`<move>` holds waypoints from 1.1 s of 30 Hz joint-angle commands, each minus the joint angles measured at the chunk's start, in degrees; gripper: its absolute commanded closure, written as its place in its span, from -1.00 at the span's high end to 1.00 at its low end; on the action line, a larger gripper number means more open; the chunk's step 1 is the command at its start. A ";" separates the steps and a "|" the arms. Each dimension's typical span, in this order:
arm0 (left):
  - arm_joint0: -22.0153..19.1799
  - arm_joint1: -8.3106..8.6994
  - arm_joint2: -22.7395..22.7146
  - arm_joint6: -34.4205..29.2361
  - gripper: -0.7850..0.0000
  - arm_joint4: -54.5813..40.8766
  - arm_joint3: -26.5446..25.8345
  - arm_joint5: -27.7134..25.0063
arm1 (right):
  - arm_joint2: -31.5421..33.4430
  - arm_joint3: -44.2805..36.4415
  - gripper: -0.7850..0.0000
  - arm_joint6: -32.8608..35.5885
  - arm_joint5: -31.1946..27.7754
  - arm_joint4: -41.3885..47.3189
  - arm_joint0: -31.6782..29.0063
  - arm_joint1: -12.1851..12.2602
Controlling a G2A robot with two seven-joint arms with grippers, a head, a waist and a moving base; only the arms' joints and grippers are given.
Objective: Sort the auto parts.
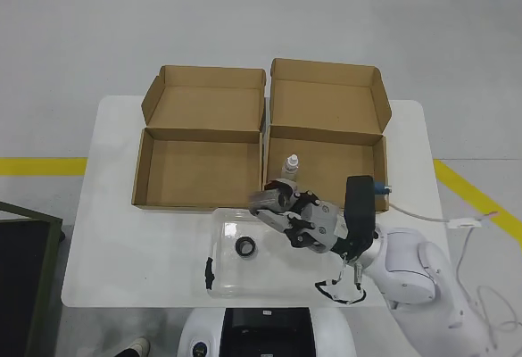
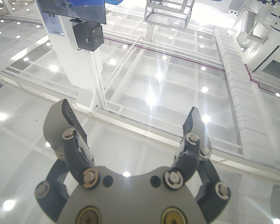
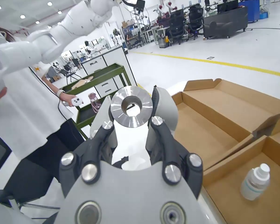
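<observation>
My left gripper [image 2: 129, 106] points up at the ceiling. It is wide open and holds nothing.

On the table, the left box [image 1: 198, 174] comes first. Nearer to me is the clear bin [image 1: 218, 268], with a black ring [image 1: 247, 247] lying in it.

Next is my right gripper [image 3: 132, 99]. It is closed on a shiny metal ring [image 3: 142, 115], squeezing just its edges. The ring hangs in the air over the bin's far edge, near where the two boxes meet.

A small white bottle [image 1: 291, 164] stands in the right box [image 1: 332, 165].

I think the ring is smooth, so it could slip out and fall. It hangs high above the wall between the boxes, so it could drop into the wrong box. If I let go too far right, it might knock the bottle over.
</observation>
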 commanded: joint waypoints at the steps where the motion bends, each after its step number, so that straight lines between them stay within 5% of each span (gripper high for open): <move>1: 0.00 0.00 0.00 0.00 1.00 0.00 0.00 0.00 | -0.09 0.57 -1.00 -0.18 -0.05 0.33 0.39 -0.07; 14: 0.00 0.00 0.00 0.00 1.00 0.00 0.00 0.00 | -2.38 3.32 -1.00 -3.13 0.32 3.24 1.67 -0.88; 33: 0.00 0.00 0.00 0.00 1.00 0.00 0.00 0.00 | -13.63 11.40 -1.00 4.44 10.70 -12.34 12.25 -3.50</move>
